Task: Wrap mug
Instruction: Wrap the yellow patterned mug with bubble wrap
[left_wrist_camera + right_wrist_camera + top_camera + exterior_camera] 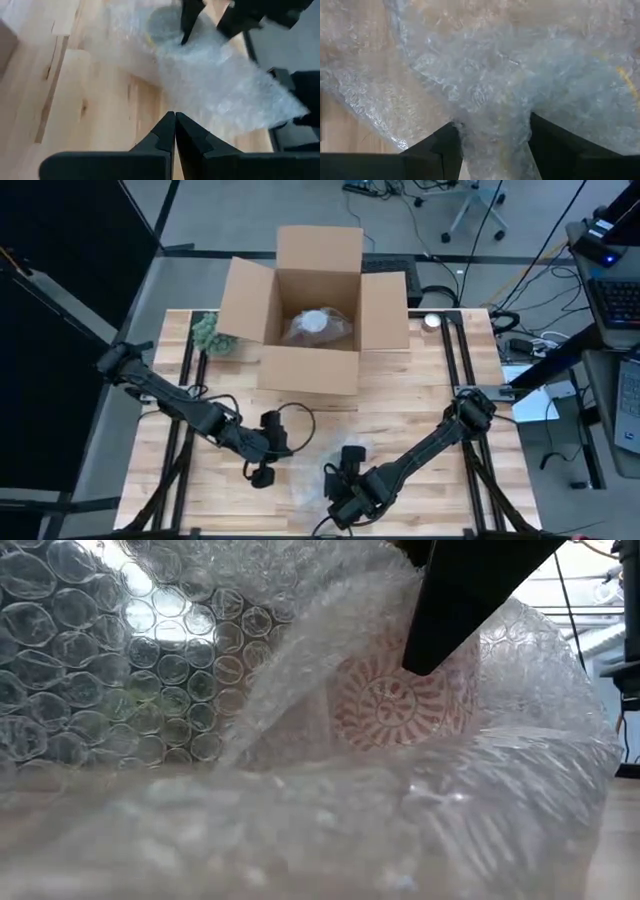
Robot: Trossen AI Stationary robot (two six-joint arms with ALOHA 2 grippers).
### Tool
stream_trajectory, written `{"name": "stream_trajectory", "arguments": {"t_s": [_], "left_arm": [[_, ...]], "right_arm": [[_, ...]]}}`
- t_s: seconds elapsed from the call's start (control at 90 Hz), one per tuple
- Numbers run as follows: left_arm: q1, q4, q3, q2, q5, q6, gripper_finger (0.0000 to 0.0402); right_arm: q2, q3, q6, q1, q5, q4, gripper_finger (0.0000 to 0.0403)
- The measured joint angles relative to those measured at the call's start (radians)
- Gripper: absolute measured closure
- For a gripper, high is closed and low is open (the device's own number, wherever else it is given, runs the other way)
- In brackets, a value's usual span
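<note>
- Mug [400, 700] sits inside the bubble wrap [300, 760] at the near centre of the worktop [420, 430]; its red pattern shows through the film in the low view.
- Right pincer [492, 145] is spread with a fold of wrap bunched between the fingers, likely gathering film over the mug.
- Left pincer [175, 125] is pressed together, holding nothing, just left of the wrap; probably parked clear of it.
- Open cardboard box [312, 310] at the far centre already holds a wrapped bundle [318, 326], so it's likely the drop-off.
- Small green plant [210, 335] sits left of the box, out of play.
- Wrap looks loose, so not done.
</note>
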Motion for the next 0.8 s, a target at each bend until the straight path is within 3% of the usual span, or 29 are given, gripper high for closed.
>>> {"name": "stream_trajectory", "arguments": {"t_s": [0.8], "left_arm": [[-0.011, -0.002, 0.0, 0.0, 0.001, 0.028, 0.0402]], "right_arm": [[0.0, 0.001, 0.0, 0.0, 0.0, 0.004, 0.022]]}}
